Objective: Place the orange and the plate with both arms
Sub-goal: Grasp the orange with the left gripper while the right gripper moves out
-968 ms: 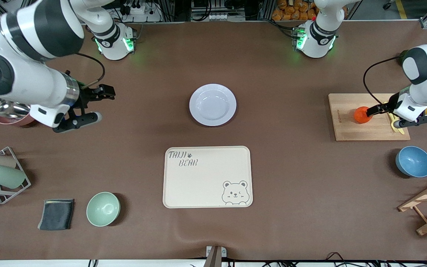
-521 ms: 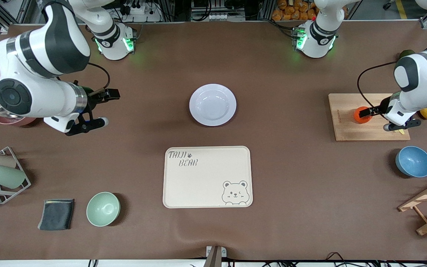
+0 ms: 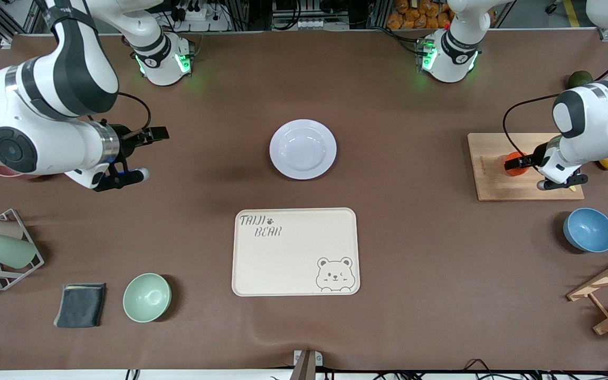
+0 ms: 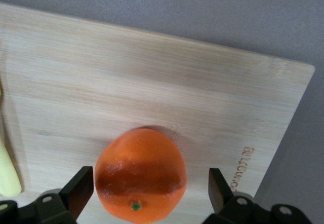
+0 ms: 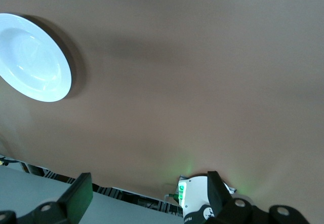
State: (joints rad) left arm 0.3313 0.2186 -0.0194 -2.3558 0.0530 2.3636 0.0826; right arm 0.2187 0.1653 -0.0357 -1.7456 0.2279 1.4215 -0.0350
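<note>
One small red-orange orange [image 4: 140, 176] sits on the wooden cutting board [image 4: 152, 87], between the wide-open fingers of the left pincer [image 4: 147, 189]. One round pale plate [image 3: 303, 149] lies on bare brown worktop [image 3: 415, 253]. The right pincer [image 3: 136, 153] hangs wide open and empty, well apart from the plate.

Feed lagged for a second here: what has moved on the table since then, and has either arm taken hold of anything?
The left gripper has dropped around the orange on the cutting board, fingers open either side, not gripping. The right gripper shifted slightly, open over bare table. Plate and tray stayed put.

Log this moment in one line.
left gripper: open, straddling red-orange orange on wooden board | right gripper: open, empty | lavender-white plate: untouched
</note>
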